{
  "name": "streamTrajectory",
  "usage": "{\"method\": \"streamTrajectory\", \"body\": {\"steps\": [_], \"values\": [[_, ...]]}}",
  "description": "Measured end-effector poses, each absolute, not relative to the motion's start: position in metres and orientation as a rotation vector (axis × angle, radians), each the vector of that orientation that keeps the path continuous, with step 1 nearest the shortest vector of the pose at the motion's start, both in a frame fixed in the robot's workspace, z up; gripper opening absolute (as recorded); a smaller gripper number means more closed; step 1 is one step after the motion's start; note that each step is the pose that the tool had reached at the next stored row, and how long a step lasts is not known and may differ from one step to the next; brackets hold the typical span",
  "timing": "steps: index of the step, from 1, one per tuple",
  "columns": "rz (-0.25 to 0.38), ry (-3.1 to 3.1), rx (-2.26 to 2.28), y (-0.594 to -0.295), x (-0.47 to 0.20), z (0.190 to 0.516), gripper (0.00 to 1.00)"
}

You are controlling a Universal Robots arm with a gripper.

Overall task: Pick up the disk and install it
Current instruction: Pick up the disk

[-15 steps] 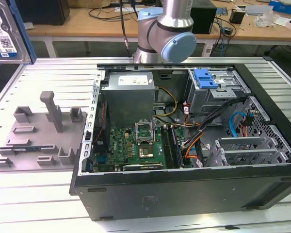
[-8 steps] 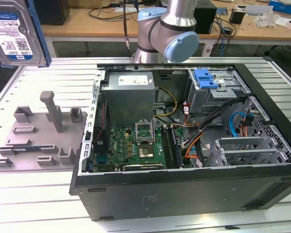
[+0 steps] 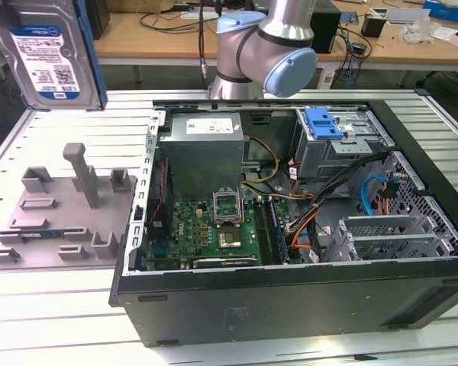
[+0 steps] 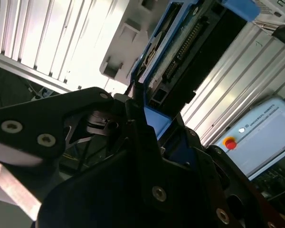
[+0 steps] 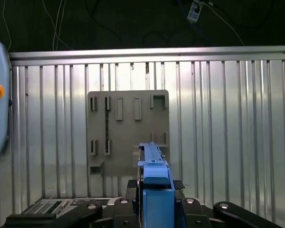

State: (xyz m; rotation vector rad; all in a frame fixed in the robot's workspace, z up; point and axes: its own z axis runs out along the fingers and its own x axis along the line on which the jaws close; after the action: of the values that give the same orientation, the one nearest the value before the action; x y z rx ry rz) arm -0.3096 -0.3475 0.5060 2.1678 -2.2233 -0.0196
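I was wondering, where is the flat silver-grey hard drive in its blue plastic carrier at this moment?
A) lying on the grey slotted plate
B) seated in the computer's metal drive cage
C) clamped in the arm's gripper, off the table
C: in the first wrist view the disk stands edge-on in the gripper, with the grey slotted plate below it.

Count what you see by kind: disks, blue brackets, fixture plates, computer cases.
Silver-grey rectangular disk in blue plastic carrier, clamped in the black gripper: 1
Blue plastic bracket on the metal drive cage: 1
Grey plastic fixture plate: 1
Open black metal computer case: 1
Total: 4
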Motion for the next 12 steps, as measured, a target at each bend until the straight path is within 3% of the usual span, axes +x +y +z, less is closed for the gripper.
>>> {"method": "streamTrajectory", "body": {"steps": [12], "values": [[-0.028,-2.220,2.164,-0.371,-0.242,0.506,0.36]]}}
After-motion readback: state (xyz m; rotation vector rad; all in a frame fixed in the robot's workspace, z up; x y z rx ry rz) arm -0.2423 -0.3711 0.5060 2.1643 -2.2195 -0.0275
